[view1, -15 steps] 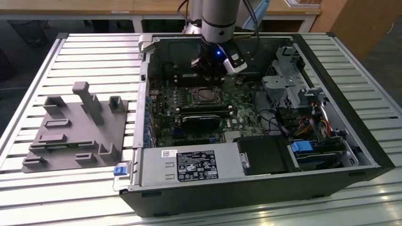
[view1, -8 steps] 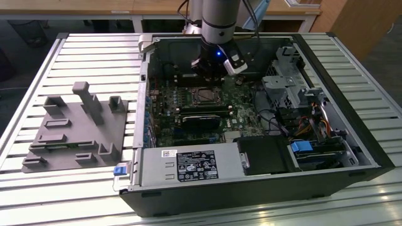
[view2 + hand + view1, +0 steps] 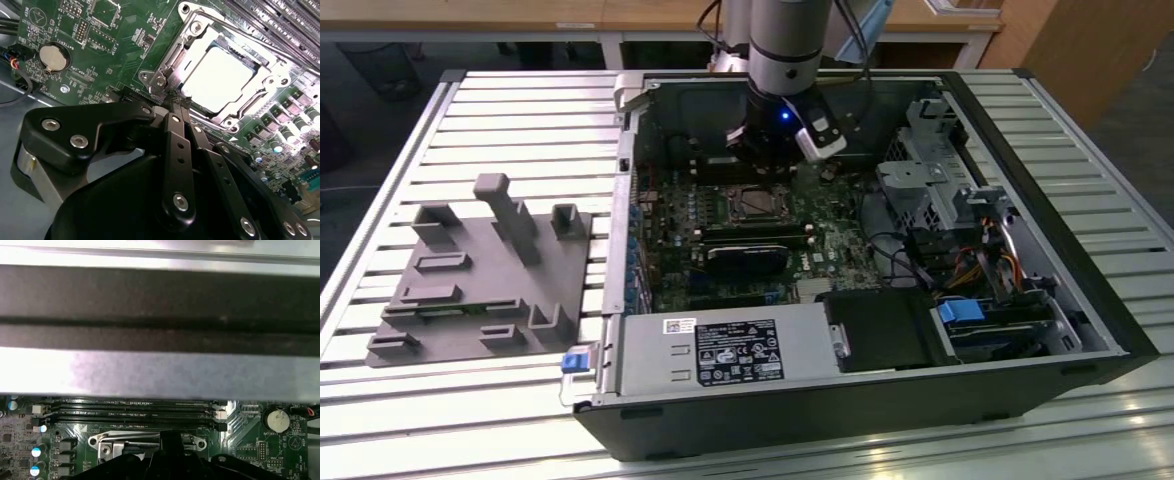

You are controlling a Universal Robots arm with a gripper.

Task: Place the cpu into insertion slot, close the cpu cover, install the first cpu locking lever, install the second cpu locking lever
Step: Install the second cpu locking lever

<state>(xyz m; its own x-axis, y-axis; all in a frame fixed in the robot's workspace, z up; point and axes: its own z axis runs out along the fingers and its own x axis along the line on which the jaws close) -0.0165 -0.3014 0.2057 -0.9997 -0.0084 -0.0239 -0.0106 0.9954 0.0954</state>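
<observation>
The cpu [image 3: 220, 82] lies flat in the insertion slot [image 3: 754, 203], its pale metal face showing through the window of the cpu cover [image 3: 196, 29]. The silver cover frame is down over the chip. My gripper [image 3: 175, 106] hangs low inside the open computer case, its black fingers drawn together at the socket's edge, next to a silver lever hook [image 3: 159, 82] at the corner of the frame. In the exterior view the gripper [image 3: 771, 160] is just behind the socket. In the first wrist view its dark tip [image 3: 170, 442] overlaps the cover's edge [image 3: 125, 441].
Long black memory slots [image 3: 130, 410] run beside the socket, with the case's metal wall [image 3: 160, 375] close behind. A coin battery [image 3: 52, 57] sits on the green board. A black block [image 3: 747, 262], the power supply [image 3: 720, 350] and drive cages [image 3: 947, 190] crowd the case. A grey fixture [image 3: 480, 270] lies outside.
</observation>
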